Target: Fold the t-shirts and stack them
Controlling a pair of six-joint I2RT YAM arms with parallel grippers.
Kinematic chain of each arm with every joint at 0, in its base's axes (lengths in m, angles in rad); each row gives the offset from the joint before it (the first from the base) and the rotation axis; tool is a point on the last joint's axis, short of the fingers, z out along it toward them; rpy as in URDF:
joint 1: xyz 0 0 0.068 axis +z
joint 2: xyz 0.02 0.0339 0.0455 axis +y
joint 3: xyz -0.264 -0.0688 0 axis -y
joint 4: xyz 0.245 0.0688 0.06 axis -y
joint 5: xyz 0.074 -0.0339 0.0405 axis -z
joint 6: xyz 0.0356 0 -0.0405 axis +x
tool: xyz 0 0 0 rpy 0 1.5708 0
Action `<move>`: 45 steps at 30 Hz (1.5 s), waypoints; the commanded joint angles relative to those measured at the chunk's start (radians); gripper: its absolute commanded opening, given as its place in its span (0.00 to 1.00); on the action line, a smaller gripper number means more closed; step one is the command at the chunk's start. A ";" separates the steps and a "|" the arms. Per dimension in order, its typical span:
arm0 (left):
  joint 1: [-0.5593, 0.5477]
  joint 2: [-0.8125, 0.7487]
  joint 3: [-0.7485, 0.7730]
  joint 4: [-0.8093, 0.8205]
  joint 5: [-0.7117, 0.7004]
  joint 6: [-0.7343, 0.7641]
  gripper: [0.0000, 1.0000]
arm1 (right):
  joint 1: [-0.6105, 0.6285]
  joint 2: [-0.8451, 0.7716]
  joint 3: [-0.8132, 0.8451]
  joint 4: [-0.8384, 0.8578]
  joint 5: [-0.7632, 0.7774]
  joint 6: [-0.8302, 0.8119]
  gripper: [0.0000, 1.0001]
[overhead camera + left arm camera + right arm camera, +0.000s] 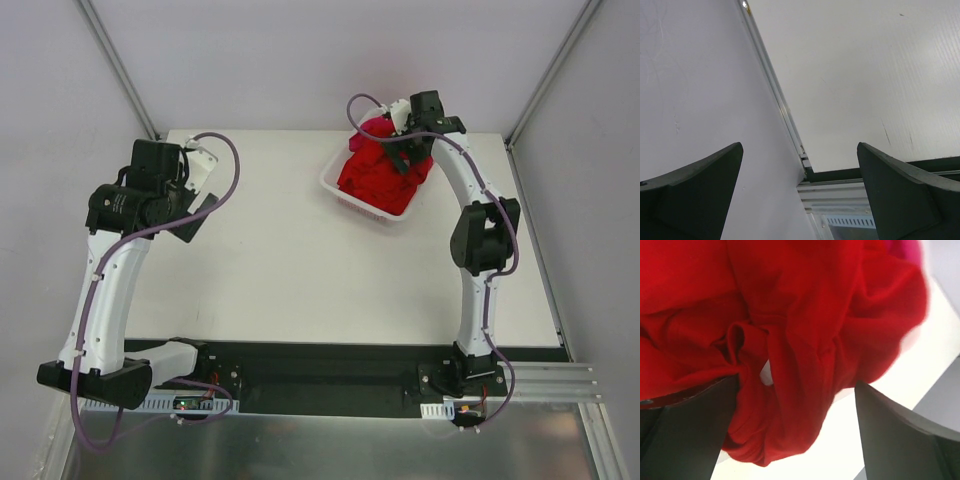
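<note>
Opening stage of the fold-and-stack job, pickup not yet made. Reaches into the white slotted plastic basket (345, 195) at the upper right of the overhead view with the right hand (405, 150), released wide and grasping nothing, just above the heaped t-shirts (378, 182). Holds the left hand (198, 215) at the upper left, likewise released and empty, well apart from the cloth, with no shirt in its own wrist view. No folding and no stacking to be seen, and nothing laid out on the bench (280, 260). Calls next, most likely, for lowering onto one raised ridge of red cloth, pinching a single layer only, and lifting it clear toward the open bench. Looks crumpled and tangled: bright red folds filling the right wrist view, with a sliver of magenta-pink shirt (902, 247) at the upper right corner.
</note>
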 commanded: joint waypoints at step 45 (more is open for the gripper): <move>0.021 0.048 0.116 0.009 0.151 -0.017 0.99 | 0.361 -0.795 -0.342 0.044 -0.433 -0.179 0.02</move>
